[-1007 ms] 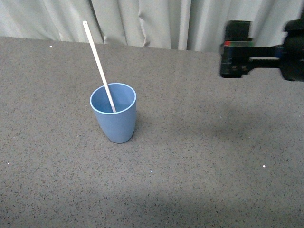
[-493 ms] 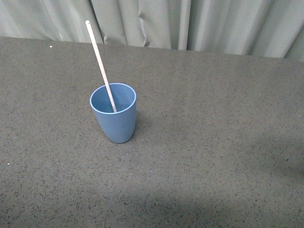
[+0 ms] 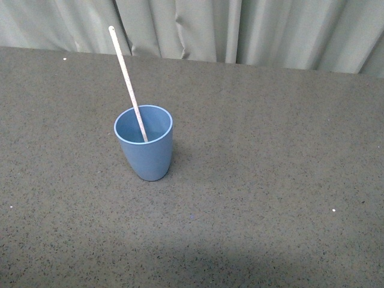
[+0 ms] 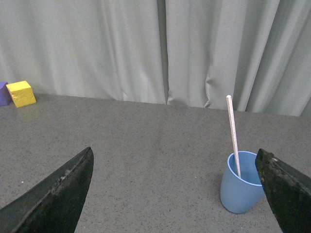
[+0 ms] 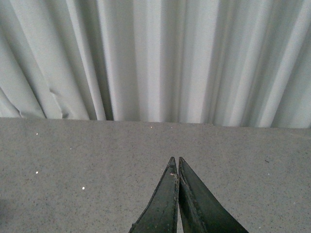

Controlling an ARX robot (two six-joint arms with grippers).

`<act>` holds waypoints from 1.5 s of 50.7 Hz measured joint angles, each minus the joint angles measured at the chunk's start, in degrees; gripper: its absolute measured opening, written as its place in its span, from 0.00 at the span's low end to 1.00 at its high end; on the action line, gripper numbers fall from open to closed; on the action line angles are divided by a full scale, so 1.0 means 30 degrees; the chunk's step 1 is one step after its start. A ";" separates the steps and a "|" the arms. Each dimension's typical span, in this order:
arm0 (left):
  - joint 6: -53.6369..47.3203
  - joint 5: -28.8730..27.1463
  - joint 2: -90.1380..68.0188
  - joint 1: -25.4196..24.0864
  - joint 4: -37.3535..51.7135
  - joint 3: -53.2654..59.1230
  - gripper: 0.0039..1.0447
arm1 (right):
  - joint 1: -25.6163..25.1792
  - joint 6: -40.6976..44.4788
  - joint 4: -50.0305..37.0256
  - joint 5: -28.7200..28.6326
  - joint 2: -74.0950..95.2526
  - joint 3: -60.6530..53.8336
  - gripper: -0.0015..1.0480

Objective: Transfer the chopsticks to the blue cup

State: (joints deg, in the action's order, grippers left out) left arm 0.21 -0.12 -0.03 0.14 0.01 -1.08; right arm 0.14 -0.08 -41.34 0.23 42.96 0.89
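Observation:
The blue cup stands upright on the grey speckled table, left of centre in the front view. The chopstick, a thin pale stick, stands in the cup and leans up and to the far left. Neither arm shows in the front view. In the left wrist view the cup and the chopstick stand ahead, near one finger. My left gripper is open and empty, back from the cup. My right gripper is shut and empty, over bare table facing the curtain.
A pale grey curtain hangs along the table's far edge. A yellow block and a purple block sit near the curtain in the left wrist view.
The right arm, seen at the upper right one second ago, has left the front view. The cup and chopstick have stayed put.

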 joint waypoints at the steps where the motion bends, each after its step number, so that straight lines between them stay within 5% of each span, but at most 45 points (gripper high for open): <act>1: 0.0000 0.0000 -0.0007 0.0000 0.0000 0.0000 0.94 | 0.0000 0.0007 0.0255 -0.0044 -0.0277 -0.0029 0.01; 76: 0.0007 0.0007 0.0000 0.0000 0.0000 0.0000 0.94 | 0.0000 0.0015 1.3726 -0.0102 -1.4236 -0.0197 0.01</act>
State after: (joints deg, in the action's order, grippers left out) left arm 0.23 -0.10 -0.03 0.14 0.01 -1.08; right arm 0.14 -0.03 -0.16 -0.08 0.25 0.30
